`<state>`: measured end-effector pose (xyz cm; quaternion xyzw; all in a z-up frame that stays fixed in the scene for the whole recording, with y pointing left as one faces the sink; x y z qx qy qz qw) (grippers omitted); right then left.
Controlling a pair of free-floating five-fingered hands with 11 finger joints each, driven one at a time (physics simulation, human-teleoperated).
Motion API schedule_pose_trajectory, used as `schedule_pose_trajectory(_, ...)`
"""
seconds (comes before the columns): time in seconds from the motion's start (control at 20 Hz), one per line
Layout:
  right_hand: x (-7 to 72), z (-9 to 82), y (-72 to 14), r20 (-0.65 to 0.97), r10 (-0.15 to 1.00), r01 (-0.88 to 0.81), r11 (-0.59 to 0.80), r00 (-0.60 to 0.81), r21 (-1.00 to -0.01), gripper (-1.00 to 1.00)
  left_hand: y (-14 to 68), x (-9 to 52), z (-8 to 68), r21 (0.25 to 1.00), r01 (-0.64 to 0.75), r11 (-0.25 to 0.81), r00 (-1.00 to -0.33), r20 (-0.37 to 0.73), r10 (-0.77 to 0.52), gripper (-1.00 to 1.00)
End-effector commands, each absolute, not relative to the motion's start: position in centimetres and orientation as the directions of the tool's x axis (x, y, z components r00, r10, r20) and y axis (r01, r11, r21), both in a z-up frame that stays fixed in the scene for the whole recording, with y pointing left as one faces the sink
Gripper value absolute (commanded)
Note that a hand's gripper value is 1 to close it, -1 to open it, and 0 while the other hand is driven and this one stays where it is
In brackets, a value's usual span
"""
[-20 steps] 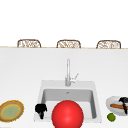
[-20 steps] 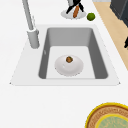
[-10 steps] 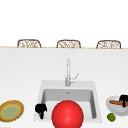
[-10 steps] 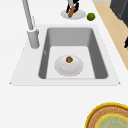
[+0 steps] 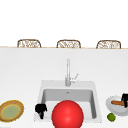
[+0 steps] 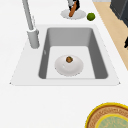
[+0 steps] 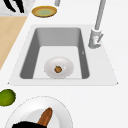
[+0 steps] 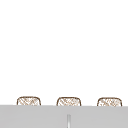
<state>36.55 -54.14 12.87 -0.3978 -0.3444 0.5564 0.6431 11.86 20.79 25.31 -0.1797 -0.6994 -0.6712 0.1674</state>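
Observation:
My right hand (image 5: 124,98) is at the far right, shut on a brown-orange stick (image 5: 115,102) over a white plate (image 5: 111,108). In the left side view the stick (image 6: 72,11) hangs tilted from the hand (image 6: 75,3) above the plate (image 6: 80,14). From the right, the hand (image 7: 26,124) grips the stick's (image 7: 46,116) near end. My left hand (image 5: 40,109) hovers by the sink's (image 5: 42,85) front left corner with relaxed fingers (image 7: 16,5), holding nothing. A white bowl (image 6: 75,68) with a small brown lump (image 6: 69,59) lies in the basin.
A lime (image 5: 111,116) lies in front of the white plate. A yellow-rimmed green plate (image 5: 11,110) sits left of the sink. A large red ball (image 5: 67,115) hides the sink's front middle. The faucet (image 5: 68,72) stands behind the basin. Three wicker chair backs (image 5: 68,43) line the far counter edge.
My right hand has shifted slightly right and up over the white plate with the stick. The left hand, bowl and ball stay where they were.

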Motion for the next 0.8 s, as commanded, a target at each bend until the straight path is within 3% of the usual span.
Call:
schedule_pose_trajectory(0.0, 37.3, 15.8, -53.2, 0.009, 0.980, -0.392, 0.089, 0.200, -0.915, 1.00, 20.8, 11.9, 25.3, 0.879, 0.476, 0.035, -0.879, 0.475, 0.027, 0.00)
schedule_pose_trajectory(0.75, 39.2, 23.1, -44.6, -0.015, 0.980, -0.364, 0.060, 0.201, -0.929, 1.00, 20.8, 11.9, 25.3, 0.879, 0.476, 0.035, -0.879, 0.475, 0.027, 0.00)
